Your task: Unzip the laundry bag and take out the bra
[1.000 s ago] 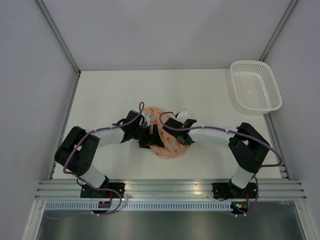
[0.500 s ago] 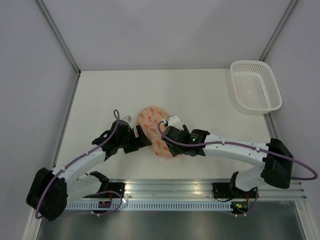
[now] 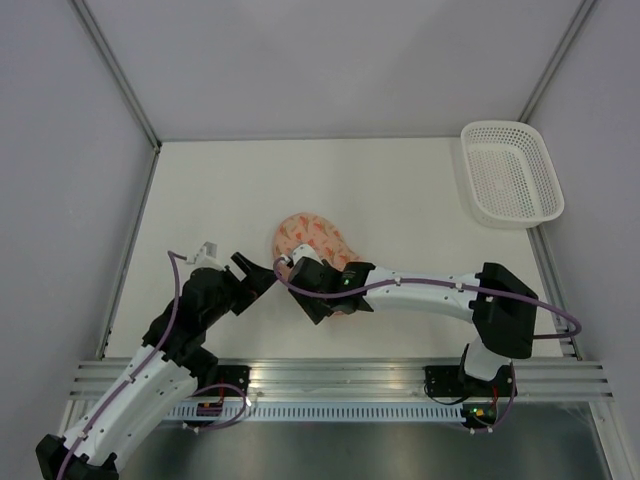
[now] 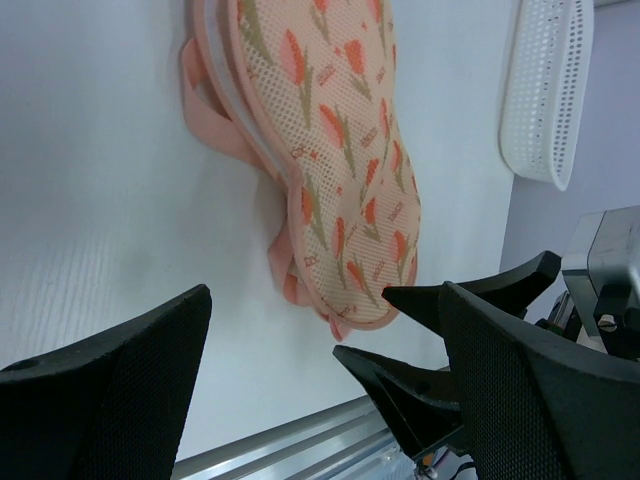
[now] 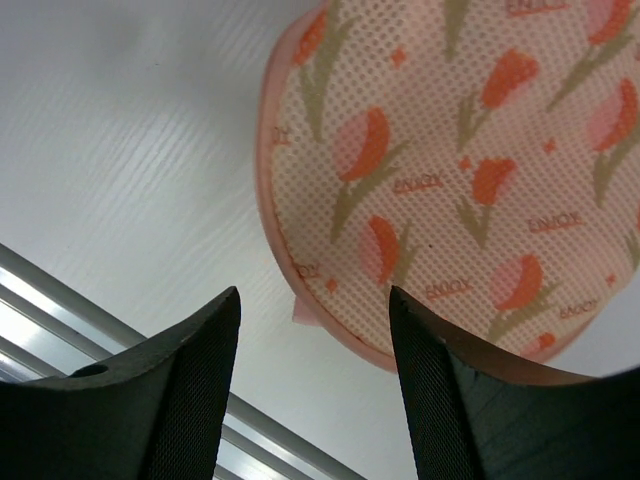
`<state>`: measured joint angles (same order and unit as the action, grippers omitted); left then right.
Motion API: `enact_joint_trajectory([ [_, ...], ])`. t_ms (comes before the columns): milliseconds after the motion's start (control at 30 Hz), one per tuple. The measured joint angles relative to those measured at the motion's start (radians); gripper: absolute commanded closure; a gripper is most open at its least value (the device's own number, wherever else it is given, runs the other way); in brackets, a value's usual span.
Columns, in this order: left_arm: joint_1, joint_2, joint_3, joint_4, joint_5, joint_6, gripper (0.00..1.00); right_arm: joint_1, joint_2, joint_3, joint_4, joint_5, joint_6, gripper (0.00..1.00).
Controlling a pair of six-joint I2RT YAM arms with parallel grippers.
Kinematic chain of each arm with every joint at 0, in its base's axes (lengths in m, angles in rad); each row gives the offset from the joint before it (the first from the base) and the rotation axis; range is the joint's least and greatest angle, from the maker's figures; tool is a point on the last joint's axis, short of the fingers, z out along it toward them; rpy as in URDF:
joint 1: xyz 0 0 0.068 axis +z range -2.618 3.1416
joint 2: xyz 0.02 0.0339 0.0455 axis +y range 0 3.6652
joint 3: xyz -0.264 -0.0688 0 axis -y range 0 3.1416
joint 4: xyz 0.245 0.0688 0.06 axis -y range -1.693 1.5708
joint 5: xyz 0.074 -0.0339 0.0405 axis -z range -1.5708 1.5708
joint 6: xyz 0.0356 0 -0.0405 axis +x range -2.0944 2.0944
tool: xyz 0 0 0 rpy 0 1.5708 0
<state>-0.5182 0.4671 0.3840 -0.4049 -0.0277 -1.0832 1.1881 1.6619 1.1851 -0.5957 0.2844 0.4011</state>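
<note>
Laundry bag [image 3: 312, 238] lies flat on the tabletop [image 3: 400, 190], mid-front, patterned side up. Your left gripper [image 3: 258, 272] sits just left of it, jaws wide apart, holding nothing. Your right gripper [image 5: 315, 300] hovers over the bag's near end, jaws spread, empty. Pink fabric [image 4: 205, 110] shows along the bag's edge; trim or bra, you cannot tell. White basket [image 3: 510, 170] far right, well apart

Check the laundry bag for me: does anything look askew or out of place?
Yes, slightly. Along one long edge of the laundry bag, loose pink fabric strips poke out beside a pale band, so that seam looks parted. Whether they are trim or the garment inside, I cannot tell.
</note>
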Motion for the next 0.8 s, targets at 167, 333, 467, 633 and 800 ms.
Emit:
enact_joint_trajectory([
  [167,0.000,-0.010,-0.012,-0.046,-0.016,-0.037,0.03,0.013,0.056,0.029,0.014,-0.026,-0.014,0.39],
  [333,0.000,-0.028,-0.015,-0.069,-0.024,-0.056,0.03,0.019,0.113,0.045,0.010,-0.013,-0.016,0.79],
  [467,0.000,-0.040,-0.015,-0.074,-0.025,-0.061,0.03,0.019,0.162,0.066,-0.004,0.019,-0.014,1.00],
  [633,0.000,-0.057,-0.015,-0.080,-0.026,-0.068,0.03,0.019,0.158,0.074,-0.013,0.058,-0.005,0.99],
  [800,0.000,-0.080,-0.015,-0.088,-0.032,-0.071,0.04,0.019,0.069,0.074,-0.018,0.112,0.007,1.00],
])
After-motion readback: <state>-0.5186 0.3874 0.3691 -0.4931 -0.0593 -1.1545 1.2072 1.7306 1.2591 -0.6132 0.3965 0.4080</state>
